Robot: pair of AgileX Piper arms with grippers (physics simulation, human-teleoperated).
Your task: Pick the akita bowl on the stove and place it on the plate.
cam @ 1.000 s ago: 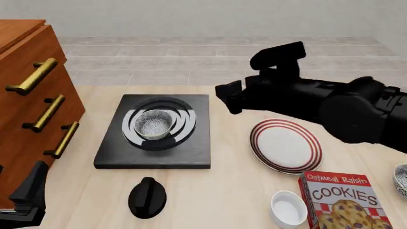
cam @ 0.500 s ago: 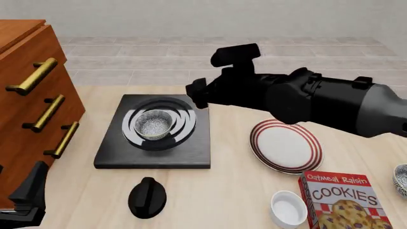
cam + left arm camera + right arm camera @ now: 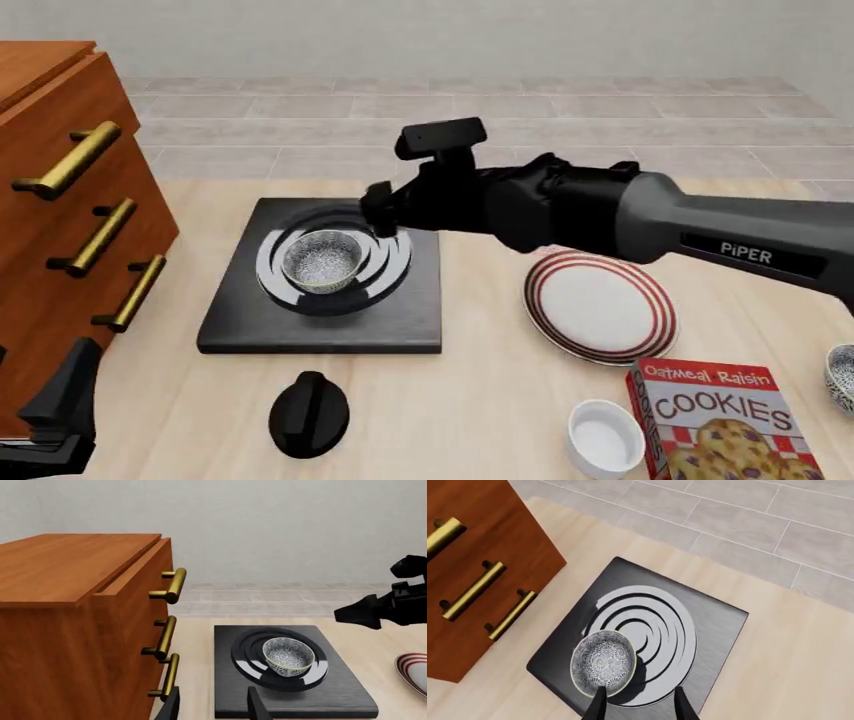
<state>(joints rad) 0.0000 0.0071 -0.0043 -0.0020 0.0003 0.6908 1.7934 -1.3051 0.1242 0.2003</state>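
The akita bowl (image 3: 324,260) stands upright on the ring burner of the black stove (image 3: 414,320), grey-speckled inside. In the right wrist view the akita bowl (image 3: 604,662) lies on the stove (image 3: 720,625) just ahead of my right gripper (image 3: 637,707), whose fingers (image 3: 680,705) stand apart with nothing between them. From the front, my right gripper (image 3: 382,210) hovers above the stove's far right part, beside the bowl. The red-striped plate (image 3: 601,305) lies to the stove's right. My left gripper (image 3: 213,710) is open and low at the near left, with the bowl (image 3: 288,656) ahead of it.
A wooden drawer cabinet (image 3: 67,220) with brass handles fills the left side. A black round knob (image 3: 310,412) sits in front of the stove. At the near right are a plain white cup-like bowl (image 3: 603,437), a cookies box (image 3: 721,420) and another bowl (image 3: 843,375) at the edge.
My right arm has swung left, from above the plate's far side to over the stove's right part near the bowl. The bowl and my left gripper have not moved.
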